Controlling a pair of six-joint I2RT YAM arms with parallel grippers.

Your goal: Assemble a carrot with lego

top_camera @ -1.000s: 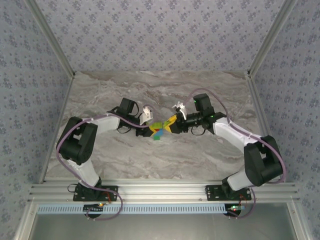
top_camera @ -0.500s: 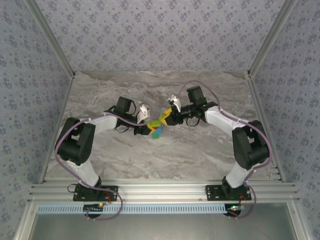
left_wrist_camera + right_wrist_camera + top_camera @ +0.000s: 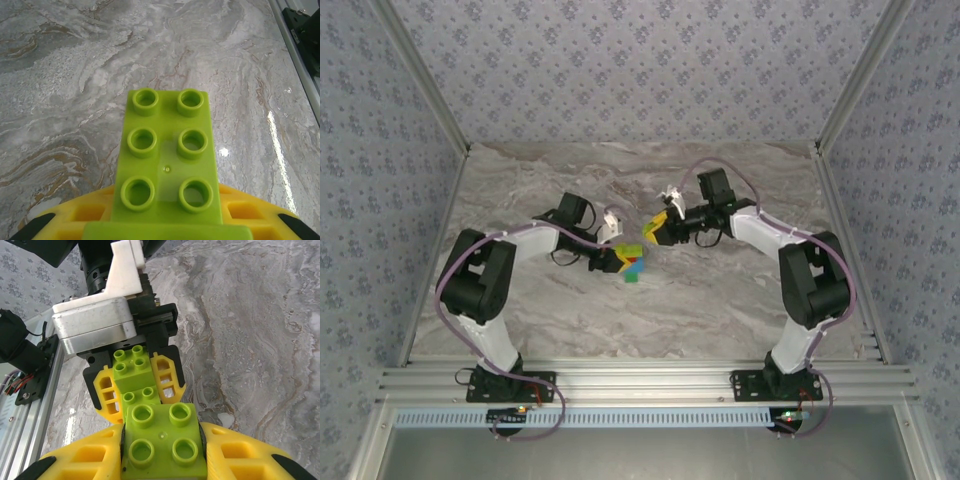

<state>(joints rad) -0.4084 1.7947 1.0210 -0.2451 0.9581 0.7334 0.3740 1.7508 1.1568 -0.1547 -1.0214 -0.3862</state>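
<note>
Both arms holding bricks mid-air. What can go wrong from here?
1. The lime 2x2 brick in the right gripper looks slightly off-line from the carrot stack in the left gripper; pressing could jam or pop pieces off onto the marble table.
2. Both grippers' yellow fingers nearly meet; they could collide.

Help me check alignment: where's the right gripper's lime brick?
Right wrist view, bottom centre: the lime brick is clamped in the right gripper, facing the carrot in the left gripper.

A robotics lab test cell: a marble-patterned table (image 3: 570,310) enclosed by patterned wall panels (image 3: 640,60), with an aluminium mounting rail (image 3: 640,382) running along its near edge.
</note>
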